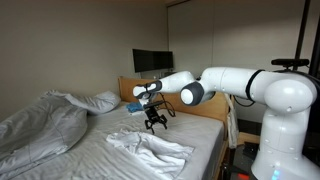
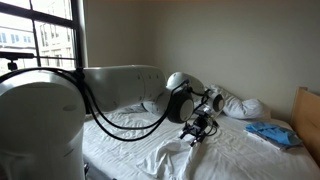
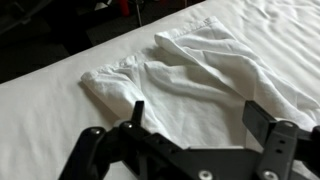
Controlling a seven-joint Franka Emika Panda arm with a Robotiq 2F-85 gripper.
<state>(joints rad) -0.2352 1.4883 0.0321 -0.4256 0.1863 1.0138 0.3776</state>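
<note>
My black gripper (image 1: pixel 154 124) (image 2: pixel 195 134) hangs open a little above the bed, fingers slanting down, with nothing between them. Below it lies a crumpled white cloth (image 1: pixel 150 150) (image 3: pixel 190 75) on the white sheet. In the wrist view the cloth fills the middle, and the two spread fingers (image 3: pixel 262 118) frame its near edge; the gripper (image 3: pixel 198 115) does not touch it. In an exterior view the cloth (image 2: pixel 185 152) shows as white folds just under the gripper.
A bunched white duvet (image 1: pixel 40 125) and pillow (image 1: pixel 100 101) lie at one side of the bed. A blue cloth (image 2: pixel 272 133) (image 1: pixel 133 106) rests by the wooden headboard (image 1: pixel 135 90). The mattress edge (image 3: pixel 60 65) drops to a dark floor. A window (image 2: pixel 40 35) and monitor (image 1: pixel 152 62) stand beyond.
</note>
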